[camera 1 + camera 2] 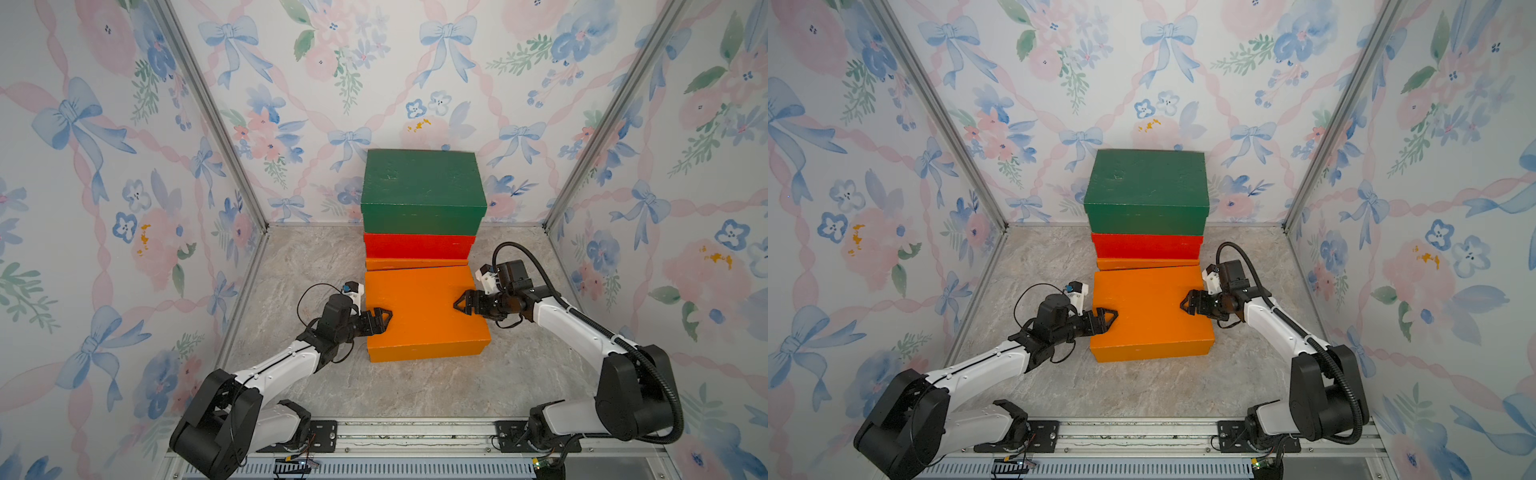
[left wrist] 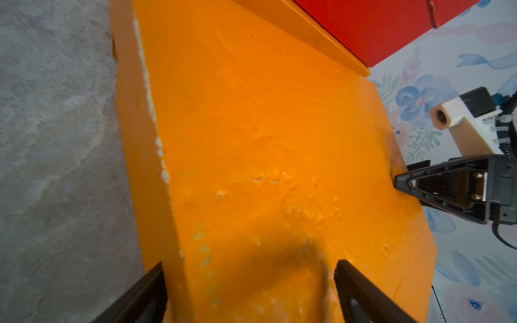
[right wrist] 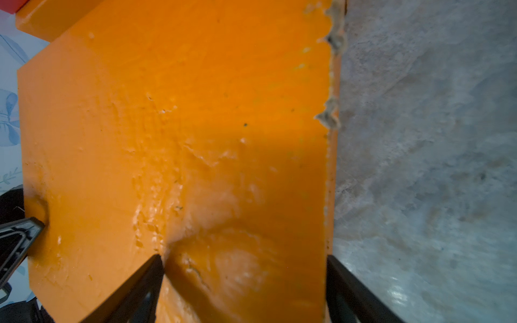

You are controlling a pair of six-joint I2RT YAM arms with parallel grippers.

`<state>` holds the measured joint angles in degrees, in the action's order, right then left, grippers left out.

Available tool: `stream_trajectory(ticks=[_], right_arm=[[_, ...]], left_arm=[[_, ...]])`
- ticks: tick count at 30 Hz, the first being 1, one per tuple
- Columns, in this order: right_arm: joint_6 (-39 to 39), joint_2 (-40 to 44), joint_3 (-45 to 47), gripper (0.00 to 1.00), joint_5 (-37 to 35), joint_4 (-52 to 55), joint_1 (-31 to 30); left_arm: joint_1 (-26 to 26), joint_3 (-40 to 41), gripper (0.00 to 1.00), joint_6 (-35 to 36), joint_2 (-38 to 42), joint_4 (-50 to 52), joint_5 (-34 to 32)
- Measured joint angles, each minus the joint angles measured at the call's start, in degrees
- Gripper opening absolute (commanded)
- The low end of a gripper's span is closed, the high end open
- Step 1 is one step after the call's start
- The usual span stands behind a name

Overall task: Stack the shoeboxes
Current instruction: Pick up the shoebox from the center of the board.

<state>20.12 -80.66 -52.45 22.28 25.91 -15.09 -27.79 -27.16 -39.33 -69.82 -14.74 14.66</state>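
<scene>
Orange shoebox, left end effector, right end effector straddling its ends, grip unclear; green shoebox on red shoebox behind

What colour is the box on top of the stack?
The top box is dark green, clearest in a top view.

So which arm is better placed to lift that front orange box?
Neither alone, I'd say: left gripper and right gripper each straddle one short end of the front orange box, so lifting it probably needs both.
</scene>
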Motion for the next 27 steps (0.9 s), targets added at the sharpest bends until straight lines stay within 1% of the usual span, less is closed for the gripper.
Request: stream_trajectory(ticks=[10, 18, 27], right_arm=[[1.3, 0.9, 0.3, 0.86, -2.2, 0.0, -1.9], [2.2, 1.7, 0.3, 0.85, -3.7, 0.2, -3.0], [2.8, 3.5, 0.3, 0.85, -5.5, 0.7, -5.2]], left_arm=[[0.0, -0.1, 0.91, 0.0, 0.0, 0.0, -0.1], [0.0, -0.1, 0.87, -0.4, 0.3, 0.3, -0.6], [0.0, -0.1, 0.86, -0.4, 2.0, 2.5, -1.2]])
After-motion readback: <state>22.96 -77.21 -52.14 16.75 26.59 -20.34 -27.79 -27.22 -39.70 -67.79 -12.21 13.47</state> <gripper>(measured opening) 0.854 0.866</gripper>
